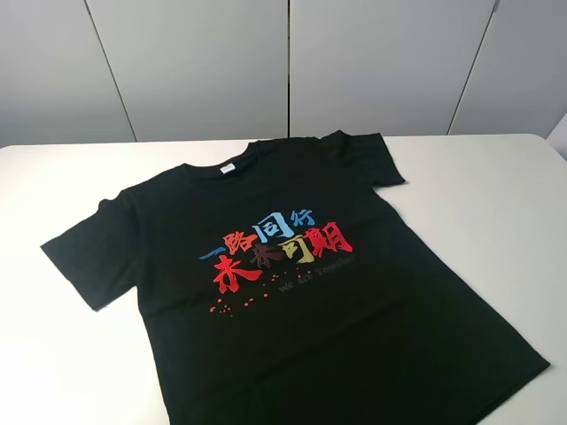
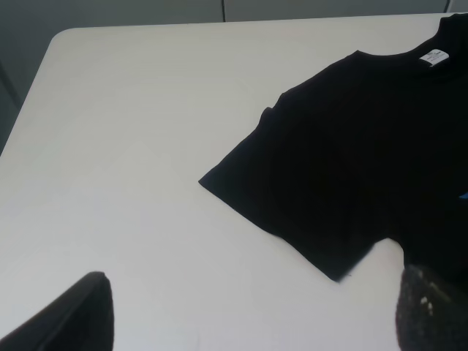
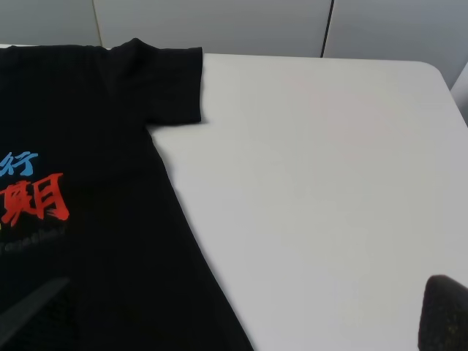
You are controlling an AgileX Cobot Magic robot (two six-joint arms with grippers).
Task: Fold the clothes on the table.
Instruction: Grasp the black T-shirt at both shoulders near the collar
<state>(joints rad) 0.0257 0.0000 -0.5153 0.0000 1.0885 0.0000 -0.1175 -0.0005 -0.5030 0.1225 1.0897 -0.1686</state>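
Observation:
The clothes are one black T-shirt [image 1: 292, 266] lying flat and face up on the white table [image 1: 496, 195], skewed a little, with red, blue and yellow characters on the chest. Neither arm shows in the exterior high view. The left wrist view shows my left gripper [image 2: 248, 322] open above bare table beside one sleeve [image 2: 307, 190], its two fingertips [image 2: 69, 314] wide apart. My right gripper [image 3: 238, 322] is open too, hovering over the shirt's side edge below the other sleeve [image 3: 172, 84]. Nothing is between the fingers of either gripper.
Grey wall panels [image 1: 283, 62] stand behind the table's far edge. Bare white tabletop [image 1: 62, 354] lies on both sides of the shirt. The shirt's hem reaches the near edge of the exterior high view.

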